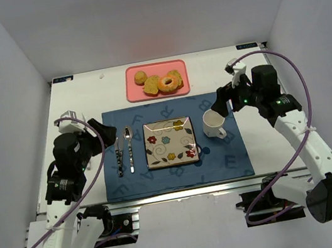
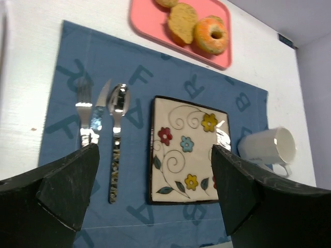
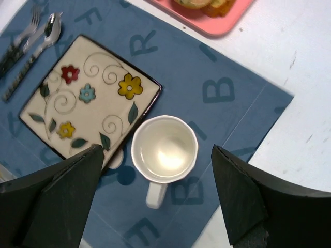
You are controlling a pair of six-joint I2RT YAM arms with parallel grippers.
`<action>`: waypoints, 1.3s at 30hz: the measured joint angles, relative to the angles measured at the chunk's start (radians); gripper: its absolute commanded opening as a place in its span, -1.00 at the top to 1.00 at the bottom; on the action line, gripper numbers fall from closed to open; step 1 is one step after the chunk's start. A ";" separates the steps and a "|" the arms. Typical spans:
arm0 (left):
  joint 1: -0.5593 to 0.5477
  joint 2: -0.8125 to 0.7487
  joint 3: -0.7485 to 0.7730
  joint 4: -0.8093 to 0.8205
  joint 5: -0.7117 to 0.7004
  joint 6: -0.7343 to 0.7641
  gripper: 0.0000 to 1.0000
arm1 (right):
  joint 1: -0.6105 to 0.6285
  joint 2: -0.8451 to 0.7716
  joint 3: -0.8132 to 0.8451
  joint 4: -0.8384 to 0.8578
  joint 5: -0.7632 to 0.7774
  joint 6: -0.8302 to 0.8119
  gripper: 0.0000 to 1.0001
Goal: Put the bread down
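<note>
The bread (image 1: 159, 83) lies on a pink tray (image 1: 136, 94) at the back of the table: a glazed ring (image 2: 210, 34), wedge slices (image 2: 182, 21) and a small round bun (image 1: 140, 77). A square flowered plate (image 1: 169, 142) rests bare on the blue placemat (image 1: 223, 159). My left gripper (image 1: 109, 133) hovers open above the mat's left side, nothing between its fingers (image 2: 67, 181). My right gripper (image 1: 222, 98) hangs open over the white mug (image 3: 164, 150), its fingers (image 3: 243, 191) wide of the rim.
A fork (image 2: 84, 111), knife (image 2: 98, 111) and spoon (image 2: 117, 124) lie side by side left of the plate. The white mug (image 1: 214, 123) stands right of the plate, handle toward the near edge. White walls enclose the table on three sides.
</note>
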 measured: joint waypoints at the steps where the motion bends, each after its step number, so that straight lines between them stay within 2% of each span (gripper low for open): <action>1: 0.000 0.000 0.000 -0.008 -0.014 -0.002 -0.85 | 0.000 -0.002 0.000 -0.002 -0.010 -0.012 -0.75; 2: 0.000 0.002 0.002 -0.018 -0.032 -0.006 -0.71 | -0.001 -0.006 0.000 -0.006 -0.033 -0.053 -0.49; 3: 0.000 0.006 0.004 -0.032 -0.053 -0.011 -0.08 | -0.002 -0.015 -0.001 -0.013 -0.072 -0.108 0.63; 4: 0.000 0.014 0.009 -0.051 -0.082 -0.022 0.26 | -0.003 -0.027 -0.004 -0.019 -0.106 -0.154 1.00; 6: 0.000 0.040 0.031 -0.098 -0.142 -0.030 0.96 | -0.003 -0.055 -0.016 -0.024 -0.171 -0.203 1.00; 7: 0.000 0.060 0.044 -0.123 -0.175 -0.034 0.99 | -0.003 -0.067 -0.023 -0.024 -0.203 -0.224 0.89; 8: 0.000 0.079 0.056 -0.145 -0.210 -0.035 0.96 | -0.003 -0.077 -0.032 -0.022 -0.236 -0.246 -0.25; 9: 0.000 0.100 0.065 -0.167 -0.238 -0.038 0.51 | -0.002 -0.084 -0.042 -0.022 -0.269 -0.262 -0.58; 10: 0.000 0.121 0.072 -0.192 -0.265 -0.036 0.07 | -0.002 -0.086 -0.053 -0.020 -0.297 -0.279 -0.75; 11: 0.000 0.144 0.078 -0.215 -0.286 -0.035 -0.35 | -0.002 -0.085 -0.062 -0.019 -0.318 -0.293 -0.79; 13: 0.002 0.200 0.093 -0.271 -0.325 -0.042 -0.93 | -0.002 -0.076 -0.075 -0.020 -0.352 -0.315 -0.79; 17: 0.026 0.336 0.127 -0.352 -0.356 -0.042 -0.96 | -0.003 -0.057 -0.090 -0.012 -0.384 -0.333 -0.79; 20: 0.096 0.454 0.153 -0.386 -0.337 -0.001 -0.96 | -0.002 -0.057 -0.114 0.009 -0.393 -0.336 -0.79; 27: 0.420 0.711 0.188 -0.327 -0.200 0.183 -0.96 | -0.003 -0.058 -0.148 0.039 -0.389 -0.334 -0.79; 32: 0.443 0.888 0.243 -0.254 -0.124 0.291 -0.96 | -0.003 -0.058 -0.149 0.056 -0.384 -0.327 -0.79; 39: 0.440 0.962 0.239 -0.159 -0.072 0.371 -0.95 | -0.005 -0.058 -0.149 0.057 -0.364 -0.314 -0.79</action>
